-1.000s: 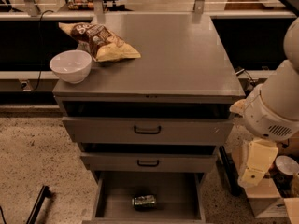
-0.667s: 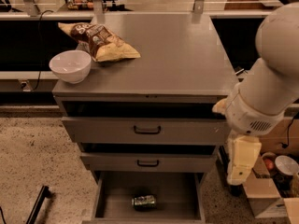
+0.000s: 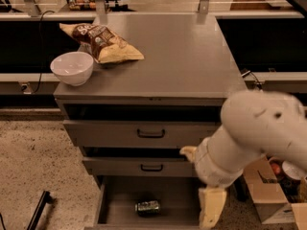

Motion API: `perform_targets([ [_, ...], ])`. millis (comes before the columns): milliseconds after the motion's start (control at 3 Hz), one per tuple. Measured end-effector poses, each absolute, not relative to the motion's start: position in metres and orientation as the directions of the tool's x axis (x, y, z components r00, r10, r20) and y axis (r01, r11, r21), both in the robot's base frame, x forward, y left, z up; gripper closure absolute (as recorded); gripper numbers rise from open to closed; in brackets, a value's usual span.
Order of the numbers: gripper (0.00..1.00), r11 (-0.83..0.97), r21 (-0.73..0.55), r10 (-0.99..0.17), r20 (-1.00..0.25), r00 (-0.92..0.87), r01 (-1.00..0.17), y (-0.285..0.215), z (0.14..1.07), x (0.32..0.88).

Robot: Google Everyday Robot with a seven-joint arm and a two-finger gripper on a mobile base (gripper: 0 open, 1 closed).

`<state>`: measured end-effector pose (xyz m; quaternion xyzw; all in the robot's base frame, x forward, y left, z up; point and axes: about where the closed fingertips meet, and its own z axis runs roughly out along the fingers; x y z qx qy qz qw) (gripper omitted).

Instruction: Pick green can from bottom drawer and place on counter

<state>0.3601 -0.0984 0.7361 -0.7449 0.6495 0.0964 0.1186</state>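
The green can (image 3: 147, 206) lies on its side in the open bottom drawer (image 3: 116, 199), near the middle of its grey tray. My gripper (image 3: 211, 210) hangs from the bulky white arm (image 3: 249, 133) at the drawer's right front corner, just right of the can and a little above it, holding nothing that I can see. The arm covers the right side of the drawers. The counter (image 3: 182, 56) is the grey cabinet top above.
A white bowl (image 3: 72, 67) stands on the counter's left front corner, with a chip bag (image 3: 103, 42) behind it. Two upper drawers with black handles (image 3: 150, 134) stand slightly ajar. A cardboard box (image 3: 276, 195) with items sits on the floor at right.
The arm has swung left and down across the cabinet's right side, bringing the gripper closer to the open bottom drawer. The can, bowl and bag have not moved.
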Motion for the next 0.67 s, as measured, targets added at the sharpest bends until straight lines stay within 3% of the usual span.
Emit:
perform_targets([
  [333, 0.00, -0.140, -0.063, -0.889, -0.431, 0.153, -0.988, -0.092, 0.685, 0.352],
  [667, 0.00, -0.197, -0.080, -0.866, -0.452, 0.212, -0.977, -0.091, 0.675, 0.351],
])
